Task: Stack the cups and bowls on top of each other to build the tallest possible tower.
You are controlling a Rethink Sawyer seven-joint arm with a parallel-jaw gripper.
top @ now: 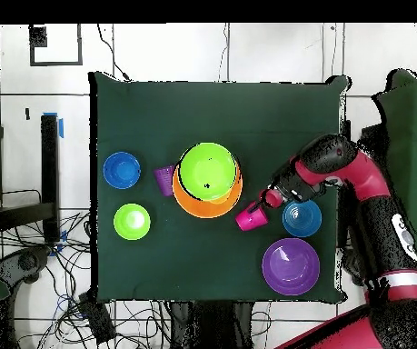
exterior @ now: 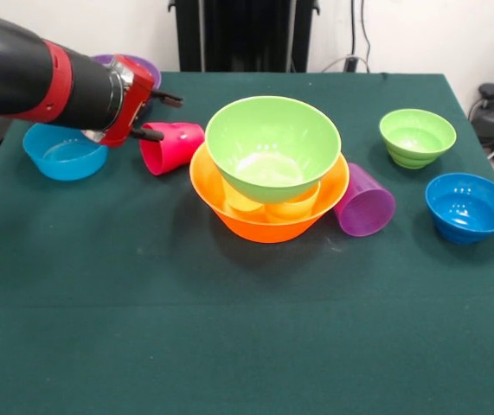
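large lime green bowl (exterior: 272,147) sits in the orange bowl (exterior: 268,207); red-pink cup (exterior: 171,147) and purple cup (exterior: 364,201) lie tipped beside it.

Lab: taped floor (top: 53,45), loose cables (top: 39,264)

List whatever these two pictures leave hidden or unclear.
- Large purple bowl: front view, mostly behind the arm; the overhead view shows it whole.
- Yellow cups in the orange bowl: largely covered by the green bowl; count unclear, unseen from overhead.
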